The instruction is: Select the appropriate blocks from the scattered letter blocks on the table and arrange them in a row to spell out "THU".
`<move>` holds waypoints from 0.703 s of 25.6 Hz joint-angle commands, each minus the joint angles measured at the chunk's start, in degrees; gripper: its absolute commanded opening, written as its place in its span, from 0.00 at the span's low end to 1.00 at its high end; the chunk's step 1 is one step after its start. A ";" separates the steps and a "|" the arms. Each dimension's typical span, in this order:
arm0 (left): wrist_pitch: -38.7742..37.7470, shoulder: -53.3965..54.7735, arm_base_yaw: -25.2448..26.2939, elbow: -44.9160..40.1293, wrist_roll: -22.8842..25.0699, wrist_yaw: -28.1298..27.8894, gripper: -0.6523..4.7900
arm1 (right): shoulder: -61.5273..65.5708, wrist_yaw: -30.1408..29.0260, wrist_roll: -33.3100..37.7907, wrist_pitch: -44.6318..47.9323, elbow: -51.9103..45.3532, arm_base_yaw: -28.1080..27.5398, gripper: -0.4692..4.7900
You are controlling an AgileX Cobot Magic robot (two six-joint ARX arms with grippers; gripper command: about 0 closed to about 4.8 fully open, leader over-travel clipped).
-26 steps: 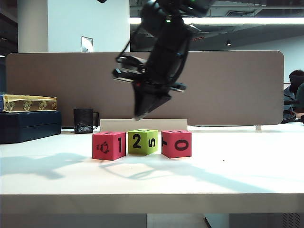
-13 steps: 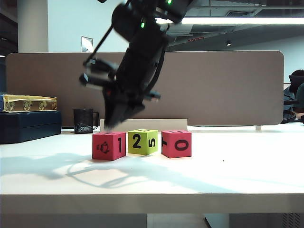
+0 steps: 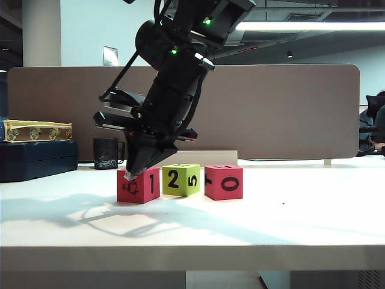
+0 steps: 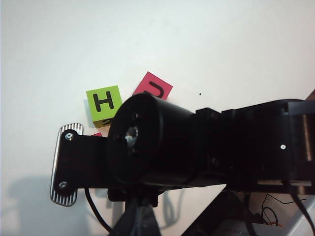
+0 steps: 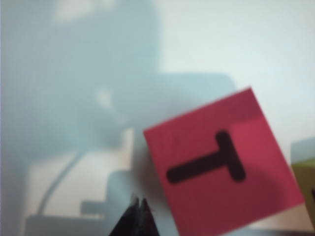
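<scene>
Right gripper (image 3: 129, 175) closed, tip hiding T block (image 3: 139, 184) corner — left gripper unseen.

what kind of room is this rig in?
Likely an open-plan office or lab: a desk divider panel behind the white table, a black mug, and ceiling strip lighting.

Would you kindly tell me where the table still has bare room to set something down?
The table is bare right of the pinkish-red 0 block, and in front of the row to its front edge. It is crowded at the left block, where the right gripper, jaws shut, sits, beside the green block. A black mug stands behind on the left.
</scene>
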 commanded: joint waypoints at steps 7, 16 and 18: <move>0.33 -0.26 -0.04 0.35 0.20 0.09 0.11 | 0.57 2.47 0.09 4.17 0.37 -2.19 0.08; 0.37 -0.26 -0.04 0.35 0.20 0.09 0.11 | 1.53 2.43 0.76 6.03 0.37 -3.63 0.08; 0.37 -0.26 -0.04 0.35 0.22 0.07 0.11 | 1.44 0.48 0.96 6.01 0.37 -3.39 0.08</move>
